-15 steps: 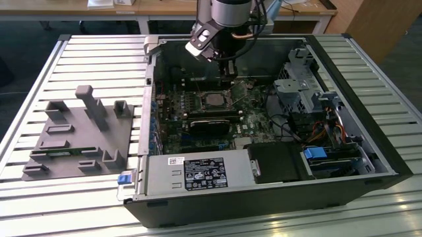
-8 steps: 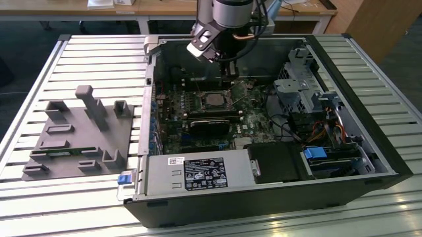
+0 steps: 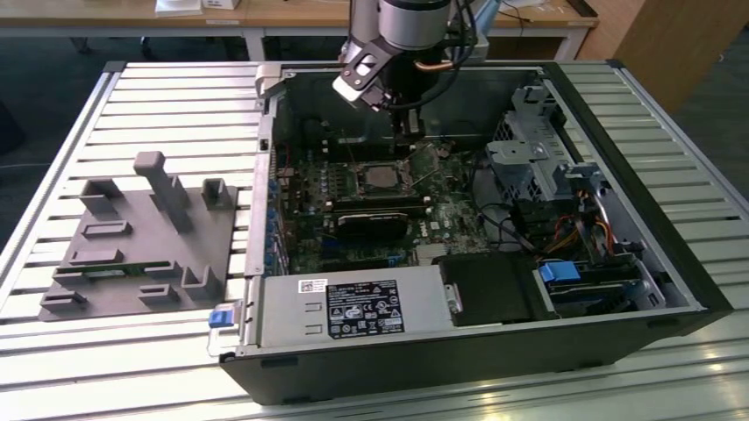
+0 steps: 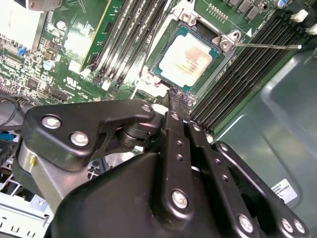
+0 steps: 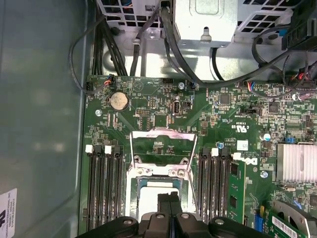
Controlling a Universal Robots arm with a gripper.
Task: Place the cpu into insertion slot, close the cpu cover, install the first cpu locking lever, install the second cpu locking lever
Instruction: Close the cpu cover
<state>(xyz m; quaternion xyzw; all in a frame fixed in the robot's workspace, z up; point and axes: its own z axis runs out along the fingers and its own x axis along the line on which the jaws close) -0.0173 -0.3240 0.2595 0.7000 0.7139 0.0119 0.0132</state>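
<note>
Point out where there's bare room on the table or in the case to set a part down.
Free: table slats between the grey fixture and the table's far edge, plus the strip between the fixture and the near edge. Crowded: inside the case, with board, cables and power supply; the hand hangs close by the chip.

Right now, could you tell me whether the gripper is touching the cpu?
Cannot tell. In the second wrist view the gripper ends right at the edge of the cpu; neither contact nor a gap shows plainly.
</note>
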